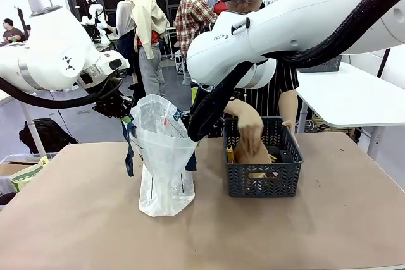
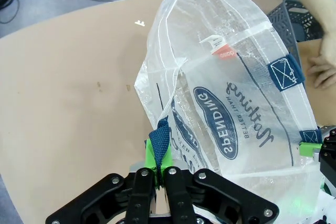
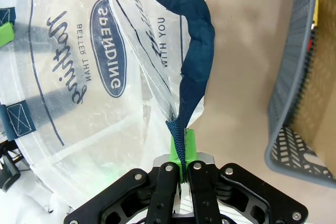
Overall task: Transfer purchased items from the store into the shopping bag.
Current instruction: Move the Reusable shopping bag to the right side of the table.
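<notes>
Front camera: on my side of the shopping bag point(image 1: 166, 156), facing across the table point(image 1: 76, 219) toward the person point(image 1: 278, 99) beyond it. Left wrist camera: very close above the bag, looking down along the left gripper point(image 2: 160, 161). Right wrist camera: equally close, along the right gripper point(image 3: 182, 150). All three share the bag and the grey slotted basket point(image 1: 262, 178) beside it.
</notes>
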{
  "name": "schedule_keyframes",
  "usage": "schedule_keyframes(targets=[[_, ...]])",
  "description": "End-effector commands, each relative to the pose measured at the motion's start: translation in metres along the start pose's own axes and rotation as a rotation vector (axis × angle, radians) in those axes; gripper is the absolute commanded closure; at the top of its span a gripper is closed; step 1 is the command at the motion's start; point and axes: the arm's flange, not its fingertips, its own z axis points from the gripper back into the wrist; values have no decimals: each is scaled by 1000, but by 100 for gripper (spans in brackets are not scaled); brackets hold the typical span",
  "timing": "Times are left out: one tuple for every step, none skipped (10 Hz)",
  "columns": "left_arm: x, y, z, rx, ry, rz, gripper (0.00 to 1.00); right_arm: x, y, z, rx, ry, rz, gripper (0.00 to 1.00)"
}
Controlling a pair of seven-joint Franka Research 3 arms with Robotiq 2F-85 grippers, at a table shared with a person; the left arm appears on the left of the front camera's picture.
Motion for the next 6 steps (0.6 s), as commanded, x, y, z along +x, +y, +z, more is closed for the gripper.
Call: schedule_keyframes(targets=[[-2,1,2,2,1,-1,100,0,0,1,7,-3,-4,100],[-2,1,2,2,1,-1,100,0,0,1,7,-3,-4,100],[-2,1,2,2,1,-1,100,0,0,1,7,-3,-4,100],[-2,1,2,2,1,-1,100,0,0,1,7,-3,-4,100],[-2,1,2,2,1,-1,100,0,0,1,7,-3,-4,100],[-2,1,2,2,1,-1,100,0,0,1,7,-3,-4,100]])
